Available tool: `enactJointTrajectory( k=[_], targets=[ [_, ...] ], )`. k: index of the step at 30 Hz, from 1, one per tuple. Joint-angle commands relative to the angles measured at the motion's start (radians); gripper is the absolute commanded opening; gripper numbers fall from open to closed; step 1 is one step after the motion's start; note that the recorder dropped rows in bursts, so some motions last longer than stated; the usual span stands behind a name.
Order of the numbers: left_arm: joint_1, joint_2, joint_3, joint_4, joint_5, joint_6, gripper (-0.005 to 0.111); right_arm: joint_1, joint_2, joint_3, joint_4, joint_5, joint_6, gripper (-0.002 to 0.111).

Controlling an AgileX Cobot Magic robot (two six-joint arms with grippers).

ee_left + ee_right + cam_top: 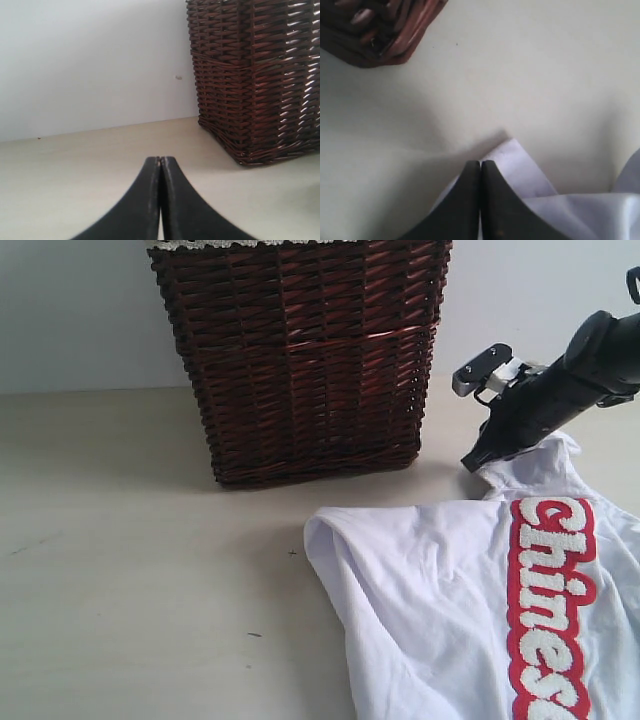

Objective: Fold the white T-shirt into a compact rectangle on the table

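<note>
The white T-shirt (pixel 430 610) lies crumpled on the table (pixel 130 570) at the lower right, its red band with fuzzy white letters running down the right side. My right gripper (pixel 475 462) reaches down to the shirt's far corner, which rises towards it. In the right wrist view its fingers (pixel 480 162) are pressed together with white T-shirt cloth (pixel 520 170) on both sides of them, so it is shut on that corner. My left gripper (pixel 160 158) is shut and empty, high over bare table (pixel 75 175); the exterior view does not show it.
A tall dark brown wicker basket (pixel 300 360) with white lace trim stands at the back centre, just left of the right gripper. The basket (pixel 260 75) fills one side of the left wrist view, and the basket's base (pixel 375 30) shows in the right wrist view. A pale wall lies behind.
</note>
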Motion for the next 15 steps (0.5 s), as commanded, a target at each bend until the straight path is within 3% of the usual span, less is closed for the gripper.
enactJointTrajectory(
  k=[1, 9, 11, 13, 15],
  targets=[
    [-0.004, -0.006, 0.000, 0.000, 0.000, -0.003, 0.000, 0.001, 0.043, -0.003, 0.001, -0.027, 0.010, 0.000],
    [-0.004, -0.006, 0.000, 0.000, 0.000, -0.003, 0.000, 0.001, 0.115, -0.003, 0.057, -0.163, -0.047, 0.000],
    [-0.004, -0.006, 0.000, 0.000, 0.000, -0.003, 0.000, 0.001, 0.123, -0.003, 0.151, -0.176, -0.261, 0.000],
    [-0.004, -0.006, 0.000, 0.000, 0.000, -0.003, 0.000, 0.001, 0.124, -0.003, 0.290, -0.077, -0.529, 0.000],
    [-0.004, -0.006, 0.000, 0.000, 0.000, -0.003, 0.000, 0.001, 0.124, -0.003, 0.346, 0.042, -0.655, 0.000]
  ],
)
